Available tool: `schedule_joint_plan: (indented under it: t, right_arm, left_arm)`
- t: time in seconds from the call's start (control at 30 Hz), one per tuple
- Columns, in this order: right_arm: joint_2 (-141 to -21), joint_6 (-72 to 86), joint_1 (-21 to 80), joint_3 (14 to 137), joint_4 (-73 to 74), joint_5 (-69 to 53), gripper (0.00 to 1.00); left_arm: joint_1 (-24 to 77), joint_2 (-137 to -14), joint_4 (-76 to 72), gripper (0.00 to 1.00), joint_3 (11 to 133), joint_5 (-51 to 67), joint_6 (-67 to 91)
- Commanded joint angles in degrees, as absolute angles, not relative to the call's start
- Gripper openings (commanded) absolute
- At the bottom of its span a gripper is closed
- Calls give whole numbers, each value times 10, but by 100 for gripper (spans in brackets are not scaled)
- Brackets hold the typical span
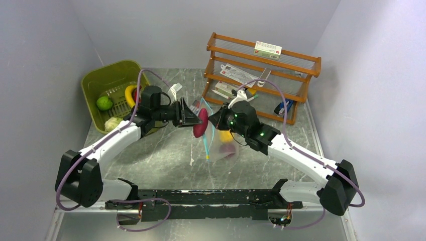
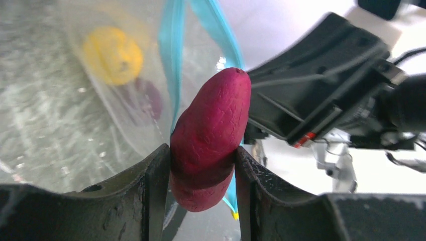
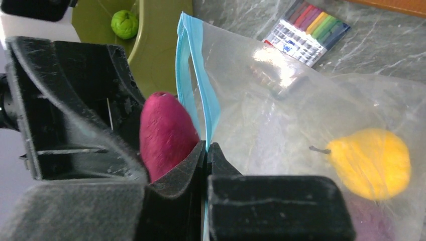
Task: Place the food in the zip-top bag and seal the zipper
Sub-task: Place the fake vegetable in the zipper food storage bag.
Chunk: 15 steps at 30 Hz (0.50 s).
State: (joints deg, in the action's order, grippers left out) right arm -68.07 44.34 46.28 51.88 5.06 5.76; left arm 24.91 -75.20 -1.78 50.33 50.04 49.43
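Observation:
My left gripper (image 1: 197, 119) is shut on a purple-red food piece (image 2: 211, 135), held in the air at the mouth of the zip-top bag (image 1: 219, 143). The piece also shows in the top view (image 1: 201, 123) and the right wrist view (image 3: 166, 135). My right gripper (image 1: 215, 118) is shut on the bag's teal-blue zipper strip (image 3: 198, 95) and holds the bag up. The mouth gapes between two teal strips (image 2: 173, 60). Inside the bag lie an orange-yellow piece (image 3: 371, 163) and a darker purple piece (image 2: 148, 98).
An olive-green tub (image 1: 111, 93) at the back left holds a green round piece (image 1: 104, 103), a pale green piece (image 1: 112, 123) and a yellow banana (image 1: 129, 94). A wooden rack (image 1: 261, 75) stands at the back right. A pack of coloured markers (image 3: 306, 32) lies behind the bag.

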Motion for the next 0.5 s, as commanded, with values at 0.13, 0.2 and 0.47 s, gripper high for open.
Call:
schedule_joint_plan:
  t: [0.13, 0.2, 0.47]
  right_arm:
    - [-661, 431, 464, 513, 0, 23, 0]
    - [-661, 433, 464, 508, -15, 13, 0]
    - [-662, 441, 464, 503, -24, -1, 0]
  left_arm:
    - [257, -769, 137, 31, 561, 361, 397]
    - [258, -773, 147, 31, 567, 357, 389]
    - [262, -774, 154, 32, 566, 349, 377]
